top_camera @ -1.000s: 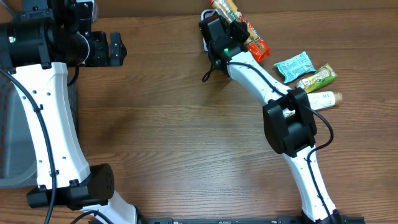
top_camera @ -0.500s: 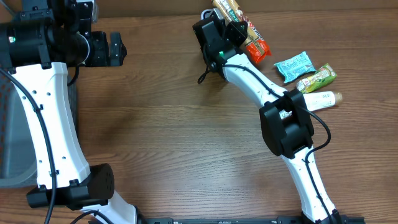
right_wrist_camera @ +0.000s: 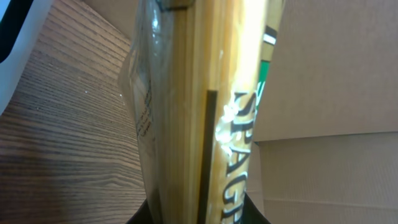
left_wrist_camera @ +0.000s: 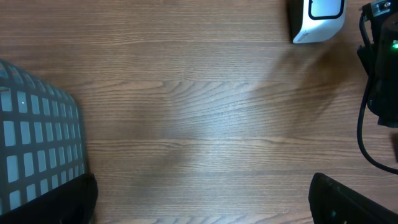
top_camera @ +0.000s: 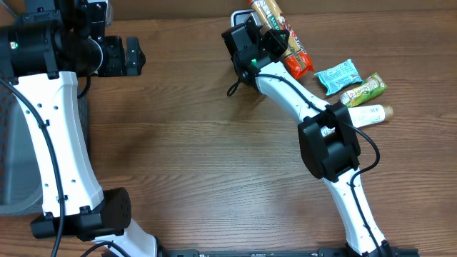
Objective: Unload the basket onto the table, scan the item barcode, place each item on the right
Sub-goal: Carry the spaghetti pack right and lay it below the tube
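Observation:
My right gripper [top_camera: 263, 41] is shut on a long clear packet of spaghetti [top_camera: 274, 16] with a red end, held at the table's far edge. In the right wrist view the packet [right_wrist_camera: 205, 112] fills the middle, gold strands and dark lettering running up from my gripper [right_wrist_camera: 199, 214]. A white barcode scanner [top_camera: 235, 16] stands just left of the gripper, and it shows in the left wrist view as a white box [left_wrist_camera: 317, 22] with a pale, dark-rimmed window. My left gripper [top_camera: 132, 57] hangs open at the far left, nothing between its fingers [left_wrist_camera: 348, 199].
A teal packet [top_camera: 337, 76], a green bar [top_camera: 365, 88] and a white tube [top_camera: 373, 113] lie at the right. A grey mesh basket [left_wrist_camera: 37, 149] stands at the left edge. A black cable [left_wrist_camera: 364, 134] loops by the scanner. Brown cardboard [right_wrist_camera: 329, 93] rises behind the table.
My right gripper has shifted a little to the right with the spaghetti packet and turned it slightly. The left arm has not moved.

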